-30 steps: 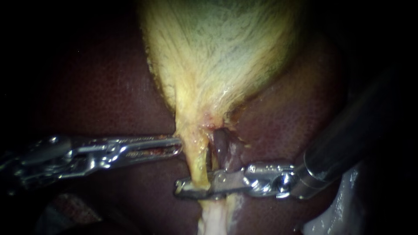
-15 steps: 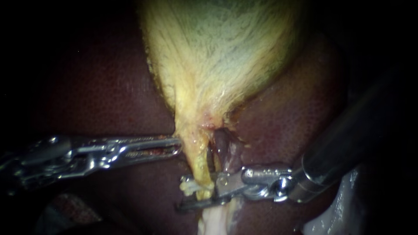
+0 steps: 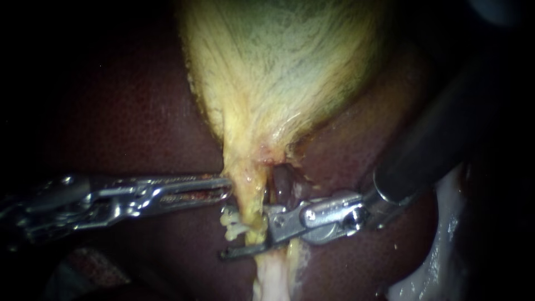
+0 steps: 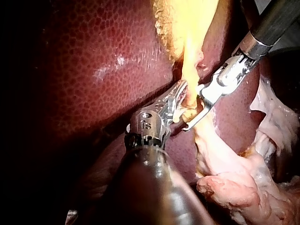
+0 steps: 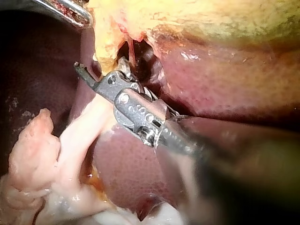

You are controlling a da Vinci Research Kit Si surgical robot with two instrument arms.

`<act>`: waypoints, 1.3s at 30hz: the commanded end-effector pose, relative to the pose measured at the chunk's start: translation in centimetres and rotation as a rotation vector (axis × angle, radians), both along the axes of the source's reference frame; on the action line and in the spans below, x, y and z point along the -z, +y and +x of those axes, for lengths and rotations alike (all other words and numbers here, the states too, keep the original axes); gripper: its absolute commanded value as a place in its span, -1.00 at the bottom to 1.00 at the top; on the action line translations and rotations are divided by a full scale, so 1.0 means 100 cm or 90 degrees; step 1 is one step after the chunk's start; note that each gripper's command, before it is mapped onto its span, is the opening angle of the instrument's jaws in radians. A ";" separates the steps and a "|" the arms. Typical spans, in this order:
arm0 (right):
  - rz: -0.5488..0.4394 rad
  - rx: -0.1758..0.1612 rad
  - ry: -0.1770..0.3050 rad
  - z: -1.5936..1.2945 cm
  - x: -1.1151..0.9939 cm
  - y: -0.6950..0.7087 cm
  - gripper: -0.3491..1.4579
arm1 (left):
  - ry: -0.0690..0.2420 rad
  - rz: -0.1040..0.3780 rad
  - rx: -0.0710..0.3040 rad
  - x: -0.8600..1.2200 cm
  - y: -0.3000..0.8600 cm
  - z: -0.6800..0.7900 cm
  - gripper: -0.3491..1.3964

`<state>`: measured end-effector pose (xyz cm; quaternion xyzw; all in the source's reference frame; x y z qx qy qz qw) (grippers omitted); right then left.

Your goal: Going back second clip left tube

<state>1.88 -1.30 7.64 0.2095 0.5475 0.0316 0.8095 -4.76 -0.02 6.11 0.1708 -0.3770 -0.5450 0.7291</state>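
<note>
My right instrument (image 3: 245, 237), jaws open astride the left tube (image 3: 248, 195)
If I withdraw crooked, the lower jaw could hook the tube and tear it.

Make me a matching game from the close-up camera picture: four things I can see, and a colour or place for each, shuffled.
Things:
1. gallbladder
2. liver
3. left instrument
4. right instrument

Descriptions:
A. dark red-brown, lying all around
B. shiny metal, comes in from the upper right
C. pale yellow-green, narrowing downward into a thin strand
D. shiny metal, comes in from the left, tip against the yellow strand

Pairs: 1-C, 2-A, 3-D, 4-B
</note>
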 end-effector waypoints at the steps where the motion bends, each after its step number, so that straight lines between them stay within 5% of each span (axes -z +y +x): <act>1: -0.002 0.002 0.000 -0.0001 0.0000 0.0000 0.05 | 0.000 0.000 0.000 0.0000 0.0000 0.0000 -0.92; 12: -0.021 0.014 0.009 -0.0014 0.0004 -0.0001 0.05 | 0.000 0.000 -0.001 0.0000 0.0000 0.0002 -0.92; 20: -0.018 0.024 0.016 -0.0050 0.0019 -0.0004 0.05 | -0.001 0.000 -0.001 -0.0001 0.0000 0.0004 -0.92; 39: -0.035 0.001 0.012 -0.0135 0.0078 0.0051 0.05 | -0.001 0.000 -0.002 -0.0004 0.0001 0.0004 -0.92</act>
